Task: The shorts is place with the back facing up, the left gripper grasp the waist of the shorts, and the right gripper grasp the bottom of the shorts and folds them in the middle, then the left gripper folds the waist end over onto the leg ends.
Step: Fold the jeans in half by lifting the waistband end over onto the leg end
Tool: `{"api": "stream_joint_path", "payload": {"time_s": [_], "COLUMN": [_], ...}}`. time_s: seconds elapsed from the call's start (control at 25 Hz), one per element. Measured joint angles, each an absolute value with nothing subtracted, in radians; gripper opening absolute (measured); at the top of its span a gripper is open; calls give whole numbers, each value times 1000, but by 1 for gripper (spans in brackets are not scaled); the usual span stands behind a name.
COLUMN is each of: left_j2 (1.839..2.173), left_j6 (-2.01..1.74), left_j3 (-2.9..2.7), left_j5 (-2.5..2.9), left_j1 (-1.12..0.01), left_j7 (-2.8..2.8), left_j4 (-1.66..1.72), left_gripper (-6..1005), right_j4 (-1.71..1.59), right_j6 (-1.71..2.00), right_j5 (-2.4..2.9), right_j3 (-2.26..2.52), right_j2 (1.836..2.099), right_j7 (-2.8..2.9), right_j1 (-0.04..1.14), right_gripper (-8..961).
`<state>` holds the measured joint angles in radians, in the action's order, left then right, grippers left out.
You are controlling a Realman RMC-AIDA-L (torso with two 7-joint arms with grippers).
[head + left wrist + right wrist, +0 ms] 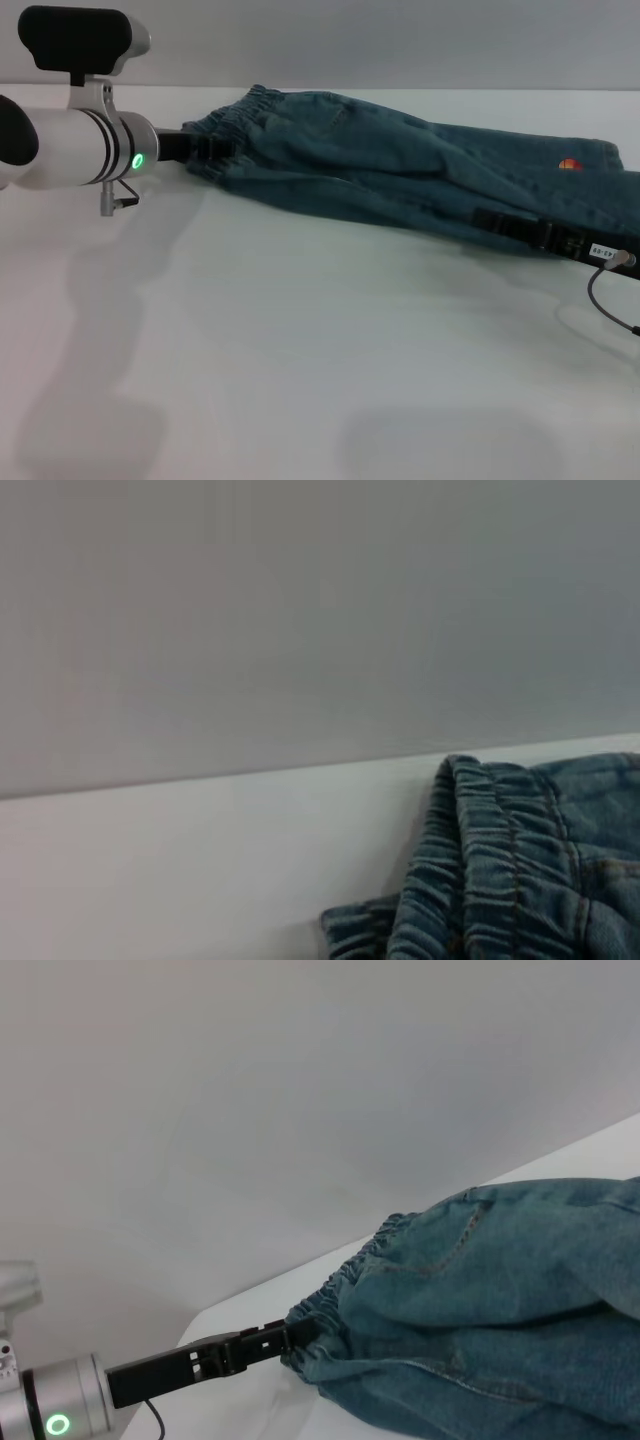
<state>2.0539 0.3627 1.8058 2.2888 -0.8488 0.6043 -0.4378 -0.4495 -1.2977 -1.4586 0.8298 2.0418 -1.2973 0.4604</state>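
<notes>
While the shorts [400, 165] lie stretched across the far part of the white worktop [300, 350], both hands are about to grip them at opposite ends. The left hand [205, 150] comes from the silver-white arm [70, 150] with the green light and is closing on the ruffled elastic waist [480, 860], which is bunched and a little lifted. In the right wrist view, its black fingers [270, 1338] are at the gathered denim edge. The right hand [520, 228], slim and black with a white label, is part open at the lower edge of the leg part near the right side. An orange ball print [569, 164] shows on the fabric just behind this hand. The denim lies in soft folds between the two hands.
</notes>
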Motion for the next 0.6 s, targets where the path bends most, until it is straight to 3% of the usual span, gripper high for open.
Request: {"api": "stream_joint_path", "payload": {"time_s": [0.48, 0.6], "left_j2": [2063, 2067], "left_j6": [381, 371], "left_j3": [1704, 1692], "left_j5": [2285, 2283], "left_j1": [-833, -827], "left_j7": [622, 620], "left_j4": [-478, -480], "left_gripper": [652, 579], "right_j4": [-453, -454], "right_j6": [-1298, -1298], "right_j5": [-1459, -1459], "right_j3": [830, 830], "right_j2": [2029, 2028], "right_j7": [-1290, -1289], "right_j1": [462, 461], "right_gripper": [370, 370]}}
